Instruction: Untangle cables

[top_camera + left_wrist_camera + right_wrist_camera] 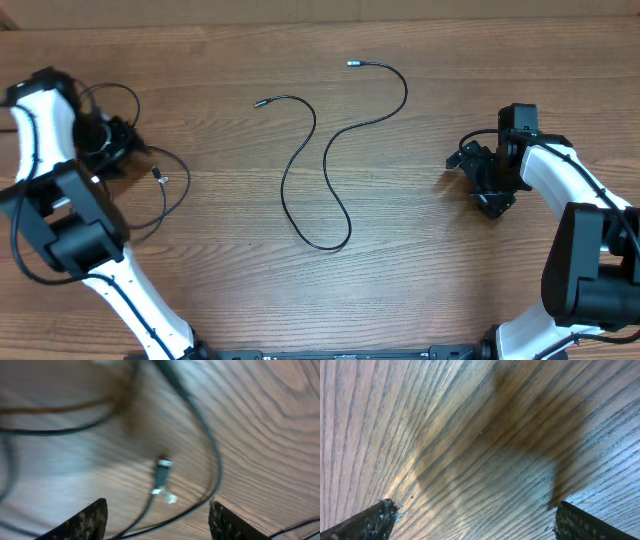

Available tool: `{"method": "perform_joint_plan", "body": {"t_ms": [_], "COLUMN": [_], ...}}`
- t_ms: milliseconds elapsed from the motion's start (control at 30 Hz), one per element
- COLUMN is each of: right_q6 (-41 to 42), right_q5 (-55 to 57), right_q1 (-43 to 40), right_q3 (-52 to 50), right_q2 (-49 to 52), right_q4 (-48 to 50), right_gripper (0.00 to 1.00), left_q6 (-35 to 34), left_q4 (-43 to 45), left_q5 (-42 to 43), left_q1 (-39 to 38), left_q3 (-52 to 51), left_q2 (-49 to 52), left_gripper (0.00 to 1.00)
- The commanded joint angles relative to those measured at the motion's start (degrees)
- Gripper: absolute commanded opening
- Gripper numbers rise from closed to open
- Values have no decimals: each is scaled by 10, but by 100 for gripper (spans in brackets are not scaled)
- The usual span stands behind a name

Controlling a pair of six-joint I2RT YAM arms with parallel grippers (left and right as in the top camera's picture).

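Note:
One black cable (322, 150) lies in an S-curve in the middle of the table, with plug tips at the top left (258, 102) and top right (351, 63). A second black cable (172, 200) loops at the left, its silvery plug (160, 177) beside my left gripper (125, 155). In the left wrist view the left gripper (157, 520) is open just above the wood. Strands of the second cable (212, 450) pass between its fingers, and the plug (161, 476) lies just ahead. My right gripper (490, 198) is open and empty over bare wood (475, 520), far from both cables.
The wooden table (430, 270) spans the whole view. The left arm's own thicker black wires (105, 95) loop near the far left edge. The arm bases stand at the front left (130, 300) and front right (590, 290).

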Motion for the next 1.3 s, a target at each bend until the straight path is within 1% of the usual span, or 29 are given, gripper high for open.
{"method": "perform_joint_plan", "body": {"t_ms": [0, 200, 233, 267, 367, 400, 433, 533, 600, 700, 800, 900, 1100, 1267], "right_q6": [0, 0, 0, 0, 0, 0, 0, 0, 0, 0, 0, 0, 0, 0], "right_q5": [3, 3, 3, 3, 3, 3, 3, 3, 3, 3, 3, 3, 3, 3], "right_q1": [-2, -2, -2, -2, -2, -2, -2, -2, -2, -2, -2, -2, -2, -2], "right_q3": [-4, -4, -4, -4, -4, -4, -4, -4, -4, -4, -4, -4, -4, -4], "right_q2": [1, 1, 1, 1, 1, 1, 1, 1, 1, 1, 1, 1, 1, 1], "right_q4": [3, 3, 3, 3, 3, 3, 3, 3, 3, 3, 3, 3, 3, 5], "right_gripper": [100, 100, 100, 100, 100, 100, 100, 100, 100, 100, 100, 100, 100, 100], "left_q6": [15, -1, 0, 0, 0, -1, -1, -28, -34, -36, -53, -54, -54, -54], "left_q4": [13, 77, 97, 109, 142, 150, 155, 158, 160, 158, 156, 154, 156, 159], "left_q5": [-11, -61, -75, -82, -111, -123, -133, -178, -192, -191, -190, -173, -120, -101], "left_q1": [-33, -89, -100, -106, -117, -118, -118, -113, -103, -83, -56, -28, 18, 31], "left_q3": [-22, -92, -111, -123, -154, -161, -166, -170, -170, -170, -170, -170, -170, -170], "left_q2": [5, 5, 5, 5, 5, 5, 5, 5, 5, 5, 5, 5, 5, 5], "left_gripper": [63, 62, 60, 55, 11, 6, 4, 4, 5, 7, 10, 17, 17, 18]}}
